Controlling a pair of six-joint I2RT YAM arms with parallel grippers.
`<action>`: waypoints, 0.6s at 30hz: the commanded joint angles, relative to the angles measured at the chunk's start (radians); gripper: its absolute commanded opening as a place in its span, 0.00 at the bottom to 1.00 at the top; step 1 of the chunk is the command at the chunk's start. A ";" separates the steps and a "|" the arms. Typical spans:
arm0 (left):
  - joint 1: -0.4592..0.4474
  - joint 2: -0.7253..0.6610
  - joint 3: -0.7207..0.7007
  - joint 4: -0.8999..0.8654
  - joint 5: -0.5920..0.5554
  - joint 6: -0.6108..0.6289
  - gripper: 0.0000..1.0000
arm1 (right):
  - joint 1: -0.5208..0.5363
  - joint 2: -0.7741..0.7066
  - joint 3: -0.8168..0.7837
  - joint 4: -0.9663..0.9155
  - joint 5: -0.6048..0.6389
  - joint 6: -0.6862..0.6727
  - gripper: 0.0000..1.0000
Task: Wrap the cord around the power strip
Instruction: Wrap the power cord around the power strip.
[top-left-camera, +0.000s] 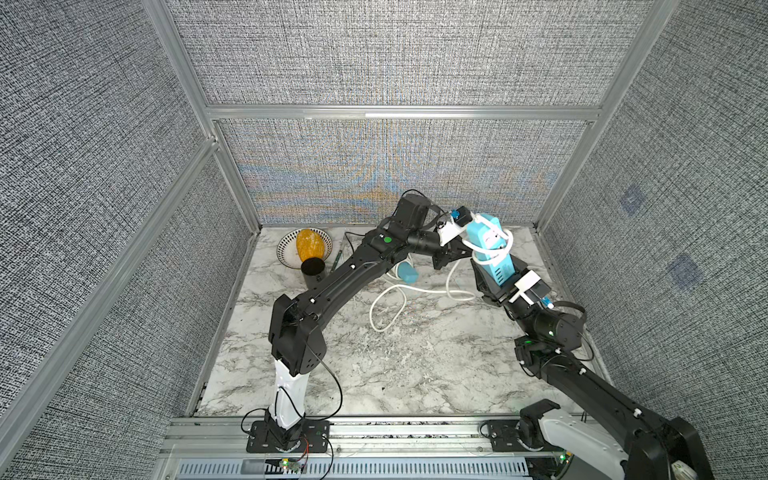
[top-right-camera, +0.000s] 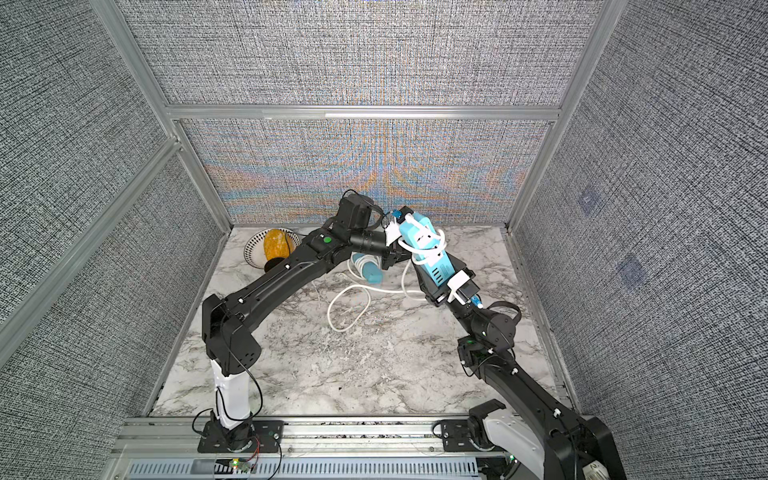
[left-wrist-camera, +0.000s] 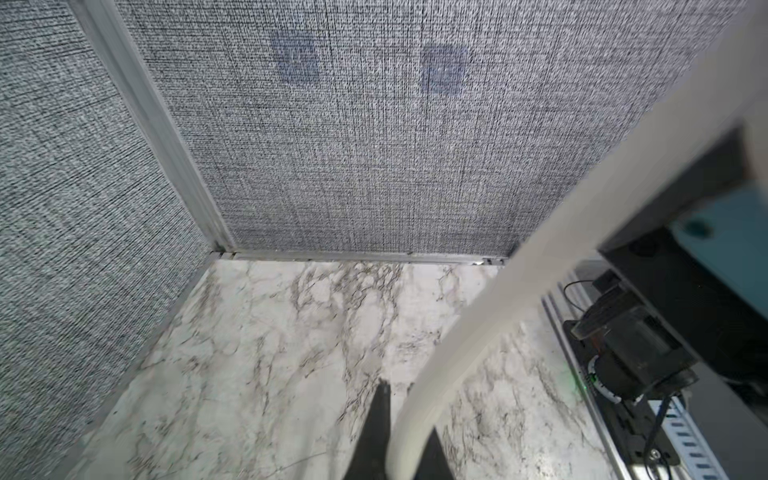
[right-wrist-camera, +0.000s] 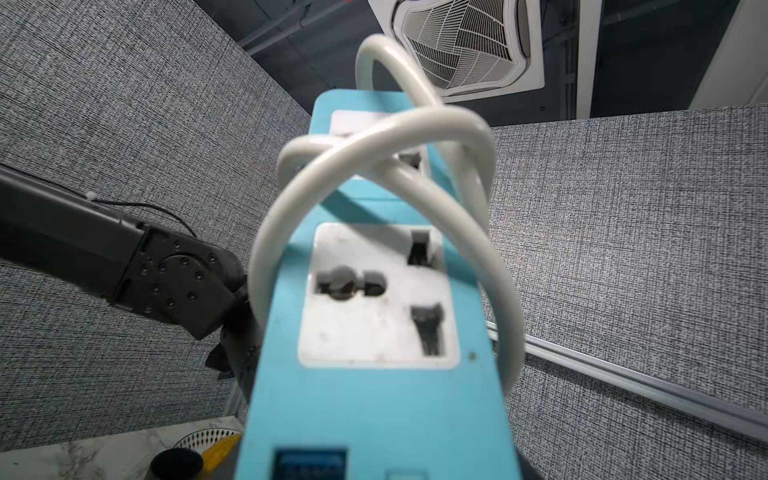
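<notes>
Right jaws clamp the rigid, seemingly light power strip (right-wrist-camera: 374, 395) by its lower end; left jaws pinch the stiff, springy cord (left-wrist-camera: 548, 257), which likely resists tight turns.

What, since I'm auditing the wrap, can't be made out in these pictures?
- Cord turns behind the strip: hidden by the strip itself in every view.
- Left gripper: mostly cut off by the left wrist view's edge.
- Right gripper: its jaws are mostly hidden behind the strip in the right wrist view.
</notes>
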 joint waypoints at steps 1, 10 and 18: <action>-0.009 0.018 -0.056 0.037 0.037 -0.072 0.11 | 0.001 -0.018 0.056 0.004 0.095 -0.094 0.00; -0.031 0.025 -0.249 0.298 0.011 -0.134 0.20 | 0.001 -0.011 0.083 -0.004 0.085 -0.062 0.00; -0.033 0.025 -0.329 0.261 0.033 -0.113 0.21 | 0.000 -0.032 0.104 -0.095 0.269 -0.119 0.00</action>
